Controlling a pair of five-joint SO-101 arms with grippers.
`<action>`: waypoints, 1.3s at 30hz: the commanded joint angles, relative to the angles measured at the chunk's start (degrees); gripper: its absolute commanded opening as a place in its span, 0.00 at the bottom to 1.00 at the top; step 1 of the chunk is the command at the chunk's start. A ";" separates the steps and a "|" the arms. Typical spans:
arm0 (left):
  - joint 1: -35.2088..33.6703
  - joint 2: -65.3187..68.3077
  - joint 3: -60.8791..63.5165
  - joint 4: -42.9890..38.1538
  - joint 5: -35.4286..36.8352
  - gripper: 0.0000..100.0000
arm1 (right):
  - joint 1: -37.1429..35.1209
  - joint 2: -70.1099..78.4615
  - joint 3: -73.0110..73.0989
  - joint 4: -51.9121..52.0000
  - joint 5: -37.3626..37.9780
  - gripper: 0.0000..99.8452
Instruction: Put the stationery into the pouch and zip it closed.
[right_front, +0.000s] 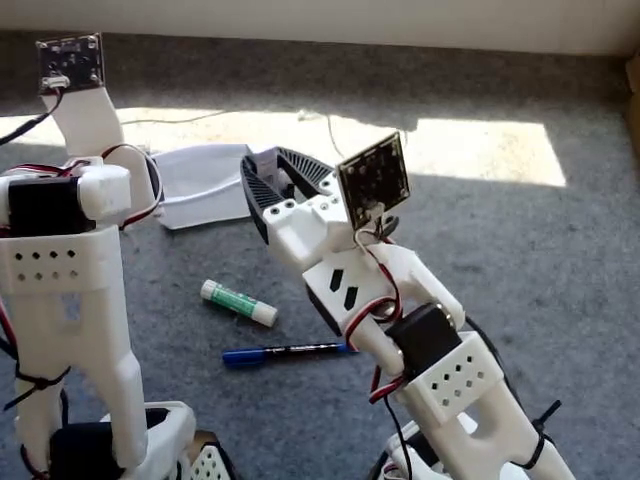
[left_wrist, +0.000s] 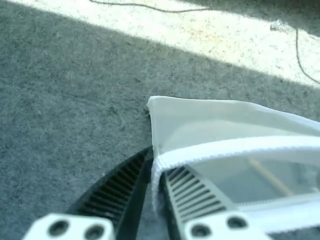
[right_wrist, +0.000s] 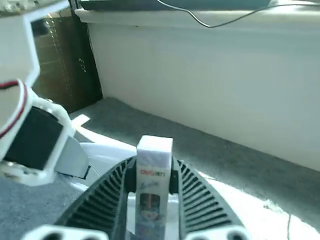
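The white pouch (right_front: 205, 182) is held up above the grey carpet, its mouth facing the middle arm. In the left wrist view my left gripper (left_wrist: 152, 172) is shut on the pouch's zip edge (left_wrist: 225, 150), holding that corner up. My right gripper (right_wrist: 152, 165) is shut on a white boxed eraser (right_wrist: 153, 180); it hangs just above the pouch mouth (right_wrist: 107, 155). From above, the right gripper (right_front: 268, 168) sits at the pouch's right end. A green-capped glue stick (right_front: 238, 303) and a blue pen (right_front: 285, 352) lie on the carpet nearer the arms' bases.
A sunlit patch (right_front: 480, 150) crosses the carpet behind the pouch, with a thin cable (right_front: 330, 130) over it. A white wall (right_wrist: 225, 85) stands beyond. The left arm's body (right_wrist: 30, 135) is close beside the right gripper. Open carpet stretches to the right.
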 joint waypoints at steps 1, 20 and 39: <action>0.66 -0.40 -3.21 0.00 1.14 0.01 | -2.15 -2.07 -2.51 -6.20 -0.09 0.01; 0.84 -0.40 -3.12 -0.09 1.23 0.01 | -7.25 5.58 7.34 -33.71 11.78 0.01; 0.66 -0.40 -2.95 -0.09 1.23 0.01 | -6.90 14.99 7.60 -37.05 11.69 0.01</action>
